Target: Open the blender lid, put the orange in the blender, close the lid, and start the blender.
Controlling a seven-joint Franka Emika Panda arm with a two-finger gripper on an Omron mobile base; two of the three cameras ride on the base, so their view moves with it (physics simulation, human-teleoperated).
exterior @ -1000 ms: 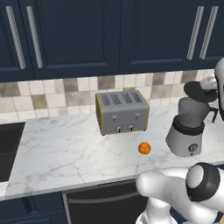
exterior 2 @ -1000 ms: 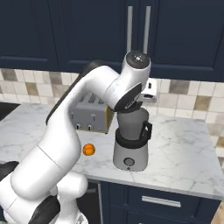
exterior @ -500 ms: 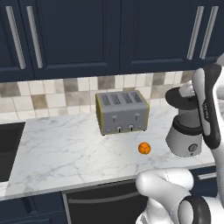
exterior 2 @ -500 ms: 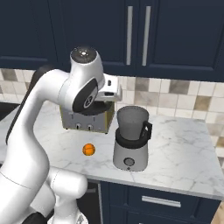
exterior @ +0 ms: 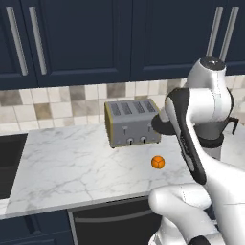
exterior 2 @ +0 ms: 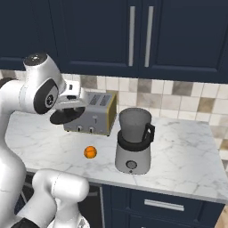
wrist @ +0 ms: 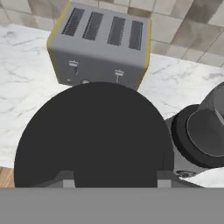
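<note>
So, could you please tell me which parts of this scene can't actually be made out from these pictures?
- Hand view: the blender lid covers much of the counter, so the part behind it is hidden.
- Hand view: the blender is cut off by the right edge.
- Left base view: the arm hides most of the blender; its front knob is unseen.
- Right base view: the orange is too small to show fine surface detail.
- Right base view: the lid partly covers the toaster.

Black blender lid (wrist: 92,135), bright orange (exterior 2: 90,152), silver toaster (wrist: 103,46) w/ yellow edges, white-grey marble counter (exterior 2: 187,156).
</note>
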